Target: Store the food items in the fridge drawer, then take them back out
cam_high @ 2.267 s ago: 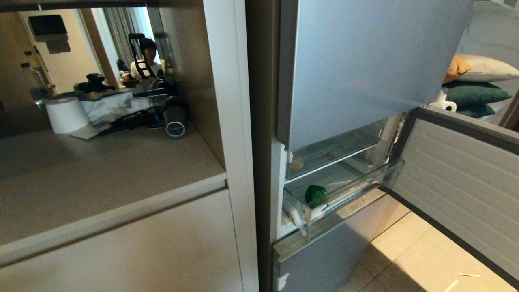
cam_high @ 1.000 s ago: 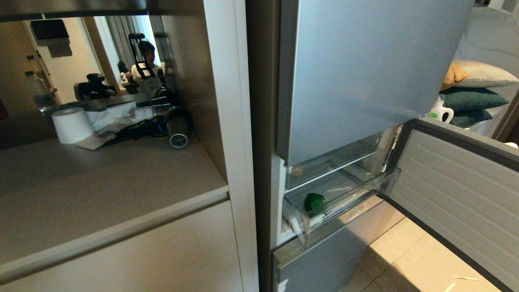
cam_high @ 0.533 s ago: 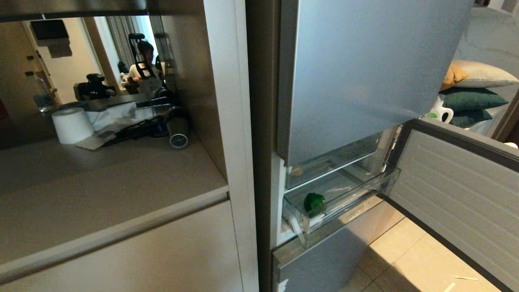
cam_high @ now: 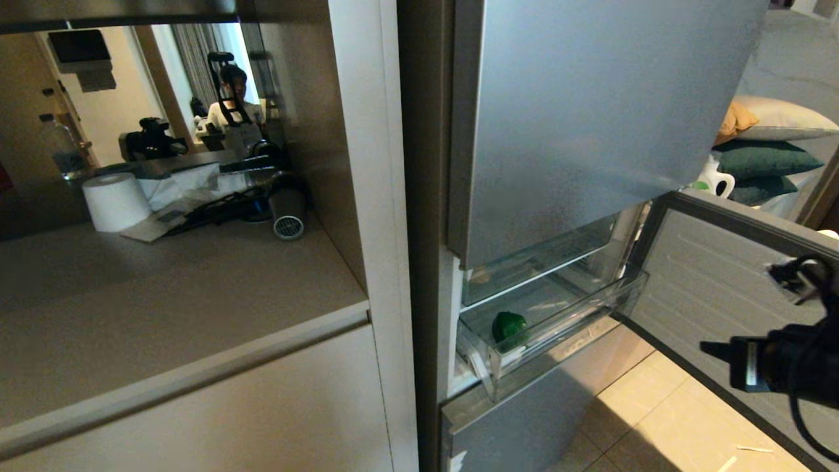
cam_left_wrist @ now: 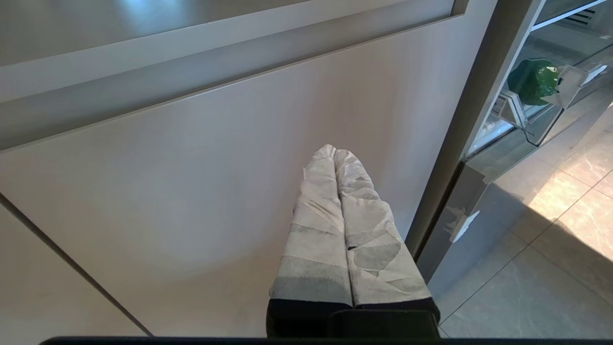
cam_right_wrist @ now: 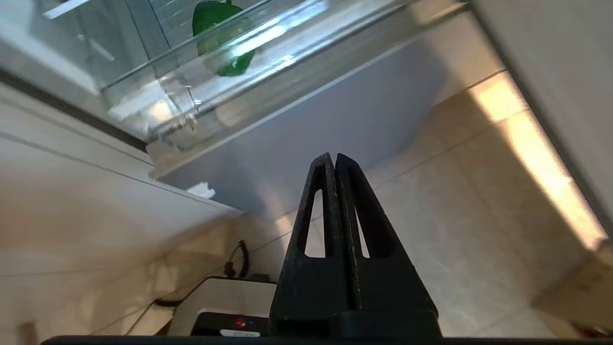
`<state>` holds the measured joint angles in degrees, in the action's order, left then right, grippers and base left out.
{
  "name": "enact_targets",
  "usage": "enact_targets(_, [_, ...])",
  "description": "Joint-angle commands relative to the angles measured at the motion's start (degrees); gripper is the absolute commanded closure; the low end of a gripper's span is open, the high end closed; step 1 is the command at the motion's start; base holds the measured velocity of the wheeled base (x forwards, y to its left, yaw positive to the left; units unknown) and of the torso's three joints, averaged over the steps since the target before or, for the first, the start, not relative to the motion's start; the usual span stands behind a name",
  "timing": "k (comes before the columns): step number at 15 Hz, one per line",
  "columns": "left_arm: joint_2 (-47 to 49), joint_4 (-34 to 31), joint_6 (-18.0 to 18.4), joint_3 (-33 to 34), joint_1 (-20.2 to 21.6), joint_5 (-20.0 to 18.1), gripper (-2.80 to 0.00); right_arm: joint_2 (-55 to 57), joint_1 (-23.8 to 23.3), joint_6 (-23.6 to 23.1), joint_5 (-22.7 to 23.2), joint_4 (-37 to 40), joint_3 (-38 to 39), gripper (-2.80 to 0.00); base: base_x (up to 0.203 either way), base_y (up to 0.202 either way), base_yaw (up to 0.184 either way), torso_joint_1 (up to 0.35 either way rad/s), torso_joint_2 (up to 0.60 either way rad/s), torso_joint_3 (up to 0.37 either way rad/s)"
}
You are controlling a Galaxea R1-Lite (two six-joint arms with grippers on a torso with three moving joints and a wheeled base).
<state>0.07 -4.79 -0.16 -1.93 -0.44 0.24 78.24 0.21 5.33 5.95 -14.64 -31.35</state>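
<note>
A glossy green bell pepper point(cam_high: 509, 326) lies in the pulled-out clear fridge drawer point(cam_high: 565, 320), near its left end. The pepper point(cam_left_wrist: 531, 81) and drawer corner point(cam_left_wrist: 539, 125) also show in the left wrist view. From in front, the right wrist view shows the pepper point(cam_right_wrist: 222, 38) through the drawer's clear front point(cam_right_wrist: 287, 62). A dim tan shape sits behind the bin above; I cannot tell whether it is the potato. My right gripper point(cam_high: 708, 346) point(cam_right_wrist: 334, 158) is shut and empty, to the right of the drawer and lower. My left gripper point(cam_left_wrist: 334, 149), tape-wrapped, is shut before a beige cabinet door.
The open lower fridge door point(cam_high: 741, 308) swings out on the right, just behind my right arm. The upper fridge door point(cam_high: 590, 118) hangs above the drawer. A counter point(cam_high: 164, 295) on the left carries a paper roll point(cam_high: 115, 202). A person point(cam_high: 233, 92) shows in the mirror.
My right arm has come up into the head view at the right edge, where nothing of it showed before. The pepper and drawer have not moved.
</note>
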Motion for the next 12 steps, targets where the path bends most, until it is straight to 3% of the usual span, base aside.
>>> enact_targets(1, [0.01, -0.04, -0.02, -0.01, 0.0, 0.02, 0.0, 12.93, 0.15, 0.1, 0.91, -6.11, -0.47, 0.0, 0.0, 0.0, 0.0, 0.0, 0.0, 0.0])
enact_targets(8, [0.01, -0.04, -0.02, -0.01, 0.0, 0.02, 0.0, 33.61, -0.22, -0.39, 1.82, -26.96, -1.76, 0.0, 0.0, 0.0, 0.0, 0.0, 0.0, 0.0])
enact_targets(12, [0.01, -0.04, -0.02, -0.01, 0.0, 0.02, 0.0, 41.99, -0.23, -3.31, 1.95, -40.42, -3.98, 0.0, 0.0, 0.0, 0.0, 0.0, 0.0, 0.0])
